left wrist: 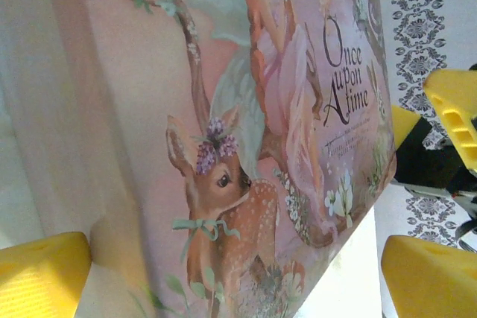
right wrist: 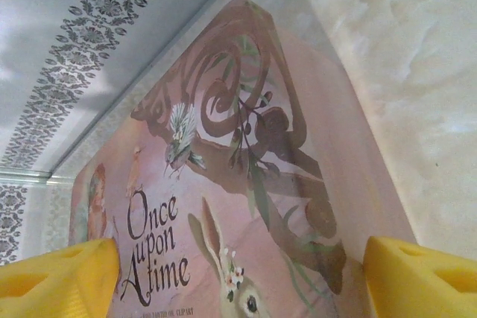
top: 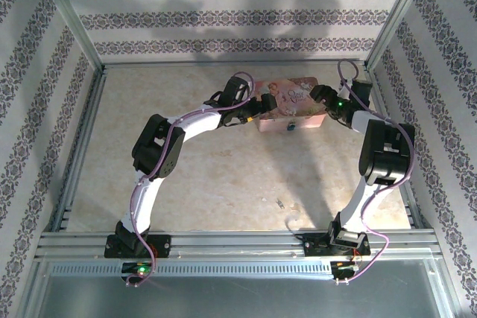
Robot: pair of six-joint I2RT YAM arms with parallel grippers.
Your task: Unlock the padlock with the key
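Left gripper (top: 251, 114) and right gripper (top: 320, 96) flank the pink box (top: 292, 106) at its short edges, jaws released; bare table (top: 223, 176) spreads nearward of the box.

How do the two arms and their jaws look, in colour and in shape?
Both the left arm and the right arm have white tubular links and bulky black joint housings. A thin lilac cable runs loosely along each. A small green light glows at the left base. The jaws are blocky and bright yellow.
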